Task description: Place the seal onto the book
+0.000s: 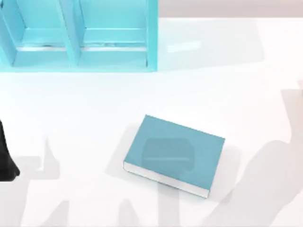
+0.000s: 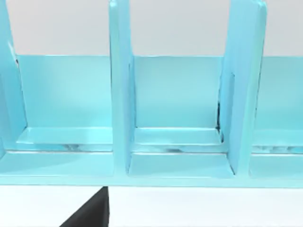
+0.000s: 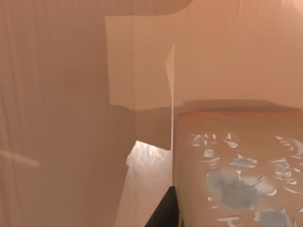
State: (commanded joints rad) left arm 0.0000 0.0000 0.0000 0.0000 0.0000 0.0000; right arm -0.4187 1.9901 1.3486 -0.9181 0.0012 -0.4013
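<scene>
The book (image 1: pixel 175 153), teal-blue with white page edges, lies flat near the middle of the table, turned a little askew. A grey shadow falls on its cover. In the right wrist view a tan-brown surface with pale blue-grey flecks, the seal (image 3: pixel 236 179), sits very close to the camera. A dark part of my right gripper (image 3: pixel 163 215) pokes in beside it. Whether that gripper holds the seal I cannot tell. My left arm (image 1: pixel 7 161) is parked at the table's left edge, and a dark piece of it (image 2: pixel 90 213) shows in the left wrist view.
A large teal shelf (image 1: pixel 75 52) with open compartments stands at the back left, and the left wrist camera faces it (image 2: pixel 180 165). Arm shadows fall across the white table at the front and on the right side.
</scene>
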